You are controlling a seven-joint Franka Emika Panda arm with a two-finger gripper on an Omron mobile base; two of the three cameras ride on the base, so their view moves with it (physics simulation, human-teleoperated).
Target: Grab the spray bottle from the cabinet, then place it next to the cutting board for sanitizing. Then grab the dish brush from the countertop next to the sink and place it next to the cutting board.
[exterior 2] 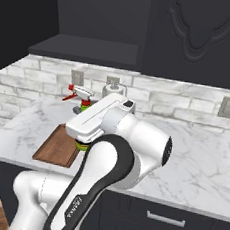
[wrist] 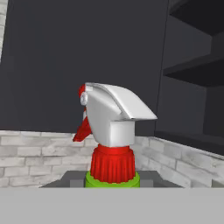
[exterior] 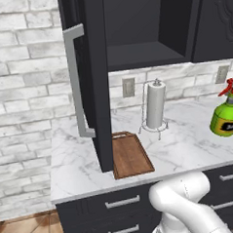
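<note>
1. Left base view: cabinet (exterior: 132, 29) stood open, door (exterior: 89, 81) swung out toward the camera, grey bar handle (exterior: 76, 82) at 9 o'clock of the frame. The shelf visible inside looked bare. Spray bottle (exterior: 226, 115) was at 3 o'clock, tilted, above the countertop (exterior: 188, 143); whether it touched the slab could not be told. Cutting board (exterior: 130, 155) lay at 6 o'clock near the front counter edge, its left end hidden behind the door. Paper towel holder (exterior: 155, 108) stood between board and bottle, toward the wall. Open marble lay right of the board. A white arm link showed at 5 o'clock, below the counter front.

2. Right base view: the arm rose from 7 o'clock and bent over the counter, with the wrist across frame centre. The bottle's red trigger and nozzle (exterior 2: 79, 95) stuck out at 10 o'clock past the wrist, and a green sliver showed under it. Board (exterior 2: 58, 146) was at 8 o'clock, well apart from the bottle, flush with the front edge. Wide clear slab ran toward 3 o'clock. Drawers (exterior 2: 166, 218) sat below the counter.

3. Hand view: gripper (wrist: 112, 183) was clamped on the spray bottle at its neck; dark fingers (wrist: 72, 178) flanked the green collar at 6 o'clock. The red-and-white nozzle stood upright mid-frame. The dark door was behind it, with cabinet shelves at 2 o'clock.
</note>
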